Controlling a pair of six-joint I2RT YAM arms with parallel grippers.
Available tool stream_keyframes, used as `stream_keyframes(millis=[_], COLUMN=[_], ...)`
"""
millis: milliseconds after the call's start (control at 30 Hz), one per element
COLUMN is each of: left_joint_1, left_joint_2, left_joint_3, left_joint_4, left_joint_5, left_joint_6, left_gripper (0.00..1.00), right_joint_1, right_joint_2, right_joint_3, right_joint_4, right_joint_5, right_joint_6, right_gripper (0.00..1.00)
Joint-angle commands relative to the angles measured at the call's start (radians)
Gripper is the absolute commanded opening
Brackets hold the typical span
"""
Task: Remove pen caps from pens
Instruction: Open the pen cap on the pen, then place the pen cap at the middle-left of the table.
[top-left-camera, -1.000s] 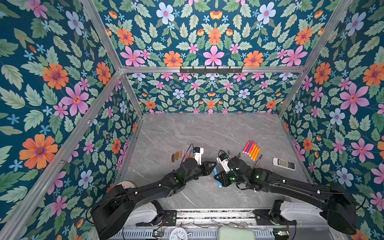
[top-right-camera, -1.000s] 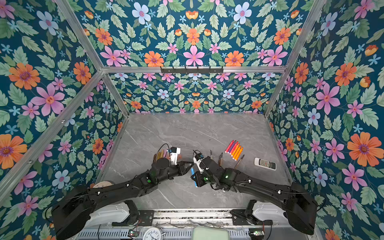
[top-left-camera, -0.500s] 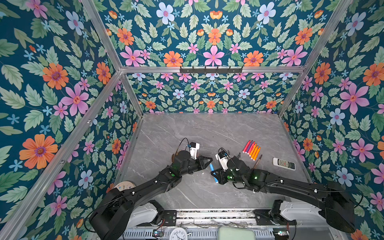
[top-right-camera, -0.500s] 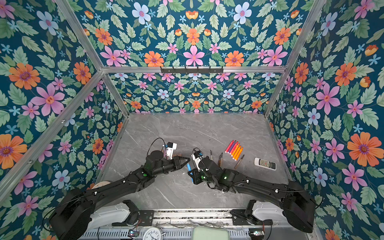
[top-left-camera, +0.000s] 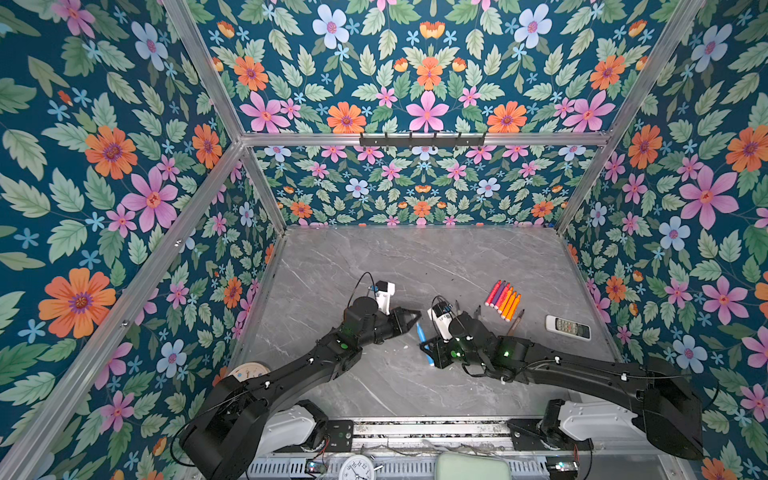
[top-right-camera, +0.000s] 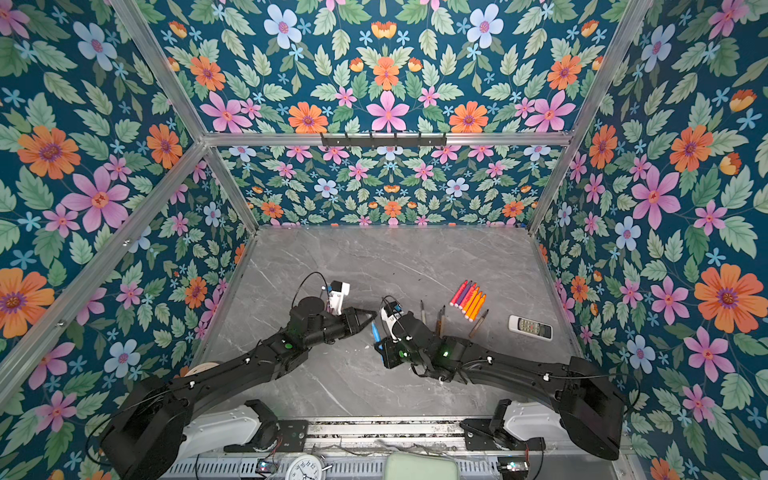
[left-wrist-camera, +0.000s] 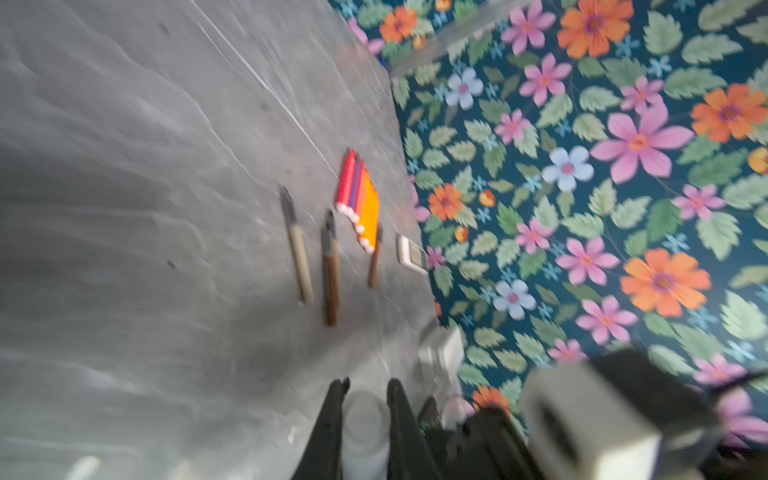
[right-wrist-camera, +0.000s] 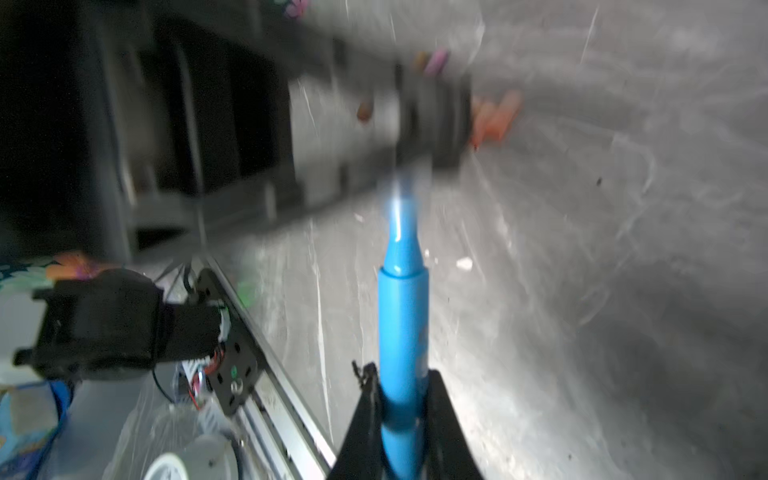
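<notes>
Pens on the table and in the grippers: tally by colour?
Blue pen, in right gripper: 1
Brown/tan pens, two lying side by side: 4
Red-purple-orange bundle: 6, packed tight
Total: about 11

My right gripper (right-wrist-camera: 401, 374) is closed around a blue pen (right-wrist-camera: 402, 316), which points away from the camera. Its narrow tip is bare and blurred. Below is the grey marble table (right-wrist-camera: 582, 291). Farther off, near a dark blurred arm (right-wrist-camera: 432, 124), I see orange caps (right-wrist-camera: 494, 114), a pink cap (right-wrist-camera: 436, 60) and a brown cap (right-wrist-camera: 365, 110).
</notes>
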Motion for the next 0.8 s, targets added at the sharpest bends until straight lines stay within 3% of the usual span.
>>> stream_keyframes(millis=[0,267,400,633,767], left_joint_1=[0.019,0.044,0.072,0.234,0.336], left_joint_2=[0.002,0.001,-0.012,-0.088,-0.094], left_joint_3=[0.011,0.026,0.048,0.071,0.059], left_joint_4=[0.080,0.063,-0.034,-0.349,-0.438], left_joint_5=[-0.094,-0.078,-0.093,-0.211,-0.208], left_joint_6=[0.025,0.038,0.097,0.254,0.300], left_gripper=[0.00,0.00,0.00,0.00,0.00], right_joint_1=[0.007,0.008,0.008,0.007,0.008], right_joint_2=[0.013,0.007,0.003,-0.042,-0.050], right_joint_3=[0.000,0.008,0.008,-0.016,-0.024], right_joint_4=[-0.142,-0.160,-0.166,-0.183,-0.188], right_joint_5=[-0.050,-0.042,-0.030,0.024,0.034], right_joint_6=[-0.018,-0.028,-0.024,-0.010,-0.008], right_gripper=[0.00,0.00,0.00,0.00,0.00])
